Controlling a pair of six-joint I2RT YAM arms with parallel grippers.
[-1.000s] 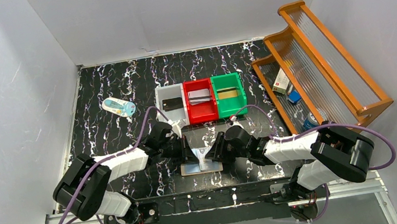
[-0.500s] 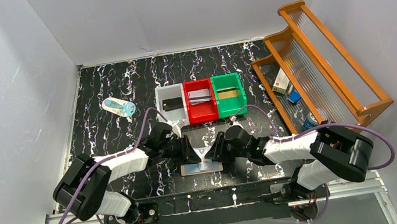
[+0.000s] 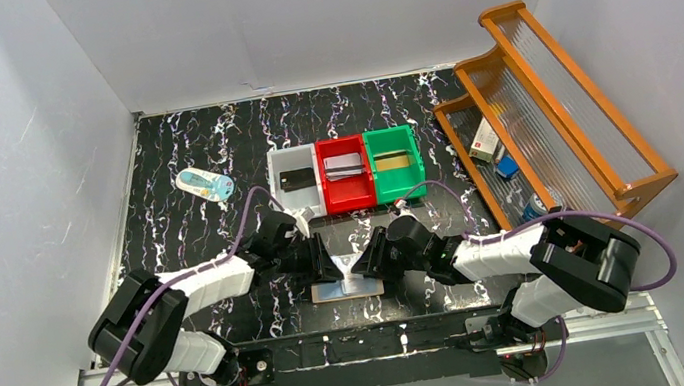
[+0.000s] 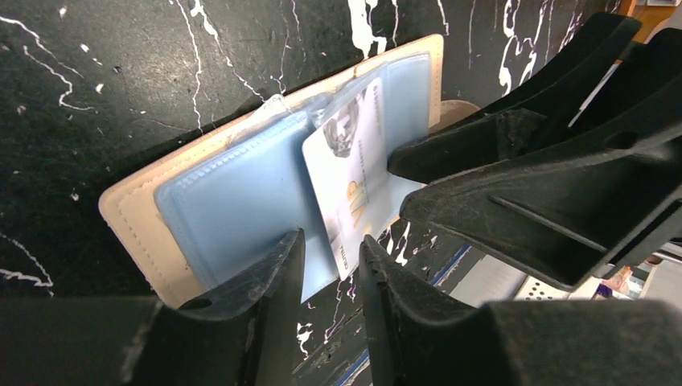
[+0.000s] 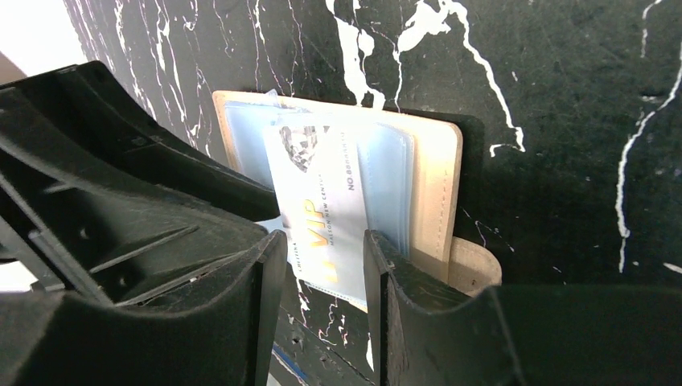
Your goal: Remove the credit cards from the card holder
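Observation:
The card holder point(image 3: 372, 289) lies open on the black table near the front edge, tan rim point(image 4: 129, 217) around pale blue pockets. A silvery-white card marked VIP point(image 4: 354, 173) sticks partway out of a pocket and also shows in the right wrist view point(image 5: 330, 209). My left gripper point(image 3: 330, 266) is low over the holder's left side, its jaws a little apart point(image 4: 331, 241) and one finger on the blue pocket. My right gripper point(image 3: 360, 263) faces it, its jaws apart point(image 5: 326, 241) astride the card's free end. More cards lie in the bins: black point(image 3: 296, 181), silvery-grey point(image 3: 342, 165), gold point(image 3: 392, 160).
White point(image 3: 280, 169), red point(image 3: 349, 198) and green point(image 3: 415, 165) bins stand in a row behind the grippers. A wooden rack point(image 3: 549, 113) with small boxes stands at the right. A pale tube-like object point(image 3: 204, 184) lies at the left. The table's front edge is just below the holder.
Almost nothing differs. Both grippers stay low over the open card holder, with only a slight shift of the left arm.

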